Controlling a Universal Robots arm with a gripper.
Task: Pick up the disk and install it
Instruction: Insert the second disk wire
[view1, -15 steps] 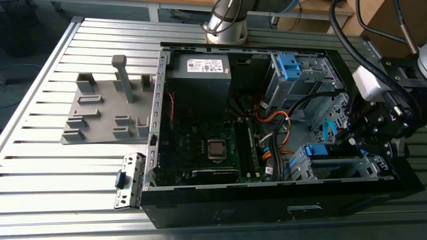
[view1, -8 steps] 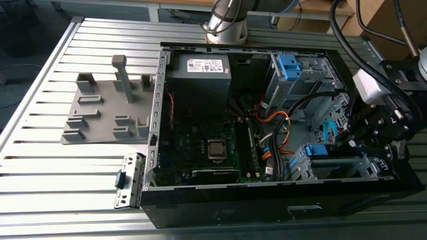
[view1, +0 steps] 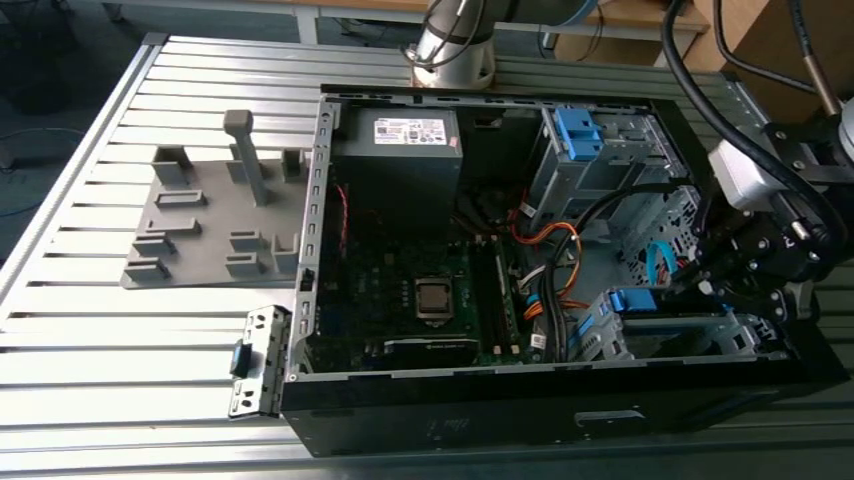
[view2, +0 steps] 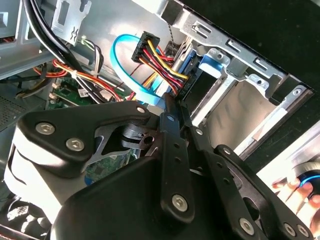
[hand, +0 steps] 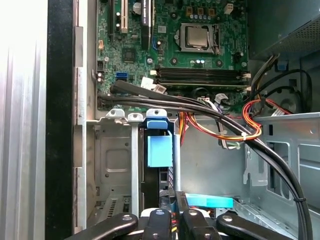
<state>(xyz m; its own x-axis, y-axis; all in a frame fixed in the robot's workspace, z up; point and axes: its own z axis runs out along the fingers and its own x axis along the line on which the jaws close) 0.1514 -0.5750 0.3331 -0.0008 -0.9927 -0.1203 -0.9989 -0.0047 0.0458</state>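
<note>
Grey plastic first: spotting a fixture plate (view1: 214, 225) on the slatted table (view1: 80, 330), well outside the computer case (view1: 534, 400), off its wall toward the exterior view's left

Finding a small metal bracket (view1: 260, 360) with a blue piece just beside that same wall, near the case's front corner

Moving inside the case: noting the power supply (view1: 398, 150) with its white sticker in the rear corner, and the motherboard (view1: 414, 290) on the case floor, processor facing up

Passing on to a blue bracket (view1: 577, 130) standing in the upper bay of the case, then bundles of orange, red and black cables (view1: 561, 250) crossing the middle of the case

Locating the disk (view1: 634, 300) in the metal drive cage at the case's front corner on the exterior view's right, its blue caddy (hand: 160, 150) sitting upright in the slot in the first wrist view

Seeing the gripper (view1: 731, 285) reaching into the case just beside that cage, over a black connector (view2: 186, 82) with yellow, red and black wires

Reading the jaws in both wrist views as pressed together (view2: 176, 107) (hand: 175, 202), clenched with nothing visible between them, not grasping the disk
</note>
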